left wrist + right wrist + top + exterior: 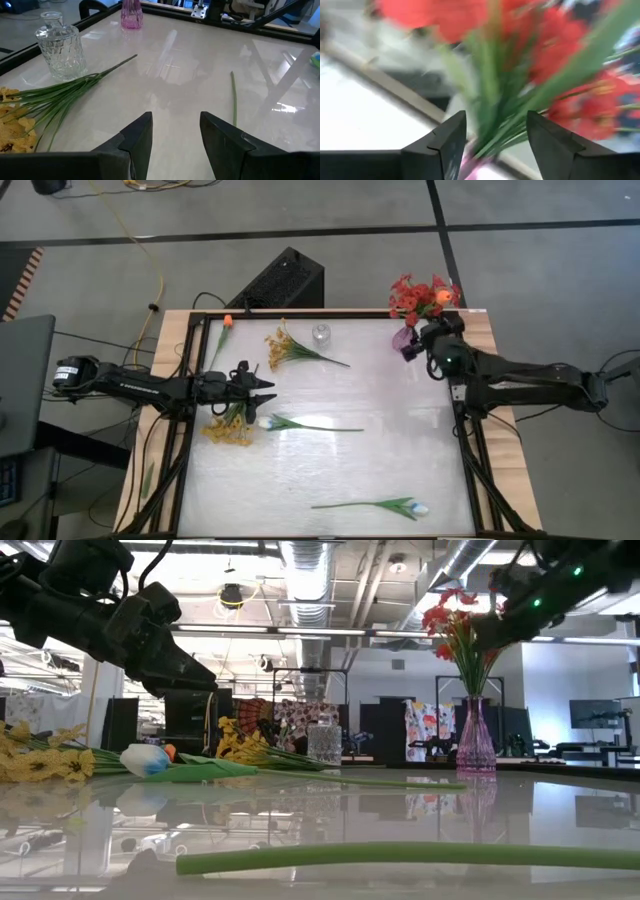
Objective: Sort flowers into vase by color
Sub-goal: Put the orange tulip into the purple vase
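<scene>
Red flowers (415, 295) stand in a pink vase (476, 740) at the table's far right corner, with an orange bud (441, 297) among them. My right gripper (495, 120) is open at the vase mouth, a finger on either side of the green stems (492, 100). My left gripper (264, 388) hovers open above the table's left part, between a yellow spray (285, 348) and a white tulip (270, 422). Lying flat on the table are a second yellow spray (228, 430), a second white tulip (412, 507) and an orange tulip (228, 321). My right gripper stands open around the green stems just above the pink vase's mouth. The view is blurred, so I cannot tell whether either finger touches them.
A clear glass vase (321, 335) stands near the far edge, beside the yellow spray's stems (65, 92). A raised black frame (468, 460) runs around the tabletop. Bare tabletop lies between the two white tulips.
</scene>
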Controlling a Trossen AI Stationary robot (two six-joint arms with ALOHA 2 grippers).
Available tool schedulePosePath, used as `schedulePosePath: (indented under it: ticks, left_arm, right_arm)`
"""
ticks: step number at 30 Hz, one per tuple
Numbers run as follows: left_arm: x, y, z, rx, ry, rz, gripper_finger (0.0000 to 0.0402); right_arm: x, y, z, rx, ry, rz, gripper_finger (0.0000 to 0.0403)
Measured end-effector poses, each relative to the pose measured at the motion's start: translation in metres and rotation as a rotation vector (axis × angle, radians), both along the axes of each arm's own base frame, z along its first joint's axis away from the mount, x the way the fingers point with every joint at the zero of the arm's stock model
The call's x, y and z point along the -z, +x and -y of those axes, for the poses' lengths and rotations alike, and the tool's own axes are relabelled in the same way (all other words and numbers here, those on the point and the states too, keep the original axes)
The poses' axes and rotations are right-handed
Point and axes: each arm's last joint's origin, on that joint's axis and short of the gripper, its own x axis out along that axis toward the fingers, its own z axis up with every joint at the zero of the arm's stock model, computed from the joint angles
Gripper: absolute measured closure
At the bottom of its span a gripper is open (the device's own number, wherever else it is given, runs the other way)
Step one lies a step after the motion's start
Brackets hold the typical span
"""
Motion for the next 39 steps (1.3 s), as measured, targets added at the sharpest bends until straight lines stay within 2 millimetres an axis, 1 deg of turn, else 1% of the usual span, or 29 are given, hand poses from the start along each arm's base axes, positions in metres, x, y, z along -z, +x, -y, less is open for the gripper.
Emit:
schedulePosePath:
  ticks: [5,7,9,13,17,19,23,26,28,31,35,39]
  left_arm:
    - [0.0,0.0,0.0,-0.002,0.001,0.001,0.0248]
    - [0.0,0.0,0.0,-0.002,0.001,0.001,0.0248]
    - [0.0,0.0,0.0,-0.002,0.001,0.001,0.0248]
    - [0.0,0.0,0.0,-0.016,0.004,0.002,0.0248]
    - [0.001,0.0,-0.001,-0.033,0.01,-0.007,0.0248]
    - [0.002,-0.002,-0.002,-0.068,0.034,-0.031,0.0248]
    - [-0.001,-0.006,-0.013,-0.309,0.128,-0.079,0.0248]
    - [-0.009,-0.008,-0.026,-0.482,0.169,-0.15,0.0248]
    - [-0.016,-0.01,-0.036,-0.561,0.177,-0.213,0.0248]
    - [-0.024,-0.016,-0.054,-0.662,0.124,-0.323,0.0248]
    - [-0.031,-0.032,-0.076,-0.822,0.014,-0.447,0.0248]
    - [-0.03,-0.049,-0.095,-0.976,-0.056,-0.479,0.0249]
  right_arm:
    - [-0.015,-0.007,-0.011,-0.239,0.385,-0.087,0.0168]
    - [-0.018,-0.006,-0.016,-0.331,0.502,-0.081,0.0168]
    - [-0.023,-0.005,-0.021,-0.431,0.581,-0.055,0.0168]
    - [-0.025,-0.002,-0.032,-0.594,0.701,-0.037,0.0168]
    - [-0.025,0.0,-0.04,-0.591,0.804,0.04,0.0168]
    - [-0.024,0.004,-0.044,-0.607,0.82,0.04,0.0168]
    - [-0.02,0.026,-0.056,-0.715,0.795,0.003,0.0168]
    - [-0.013,0.044,-0.067,-0.789,0.777,-0.038,0.0168]
    - [-0.006,0.056,-0.074,-0.809,0.781,-0.069,0.0168]
    - [0.006,0.069,-0.077,-0.785,0.779,-0.116,0.0168]
    - [0.019,0.084,-0.073,-0.723,0.757,-0.141,0.0168]
    - [0.03,0.094,-0.067,-0.677,0.76,-0.156,0.0168]
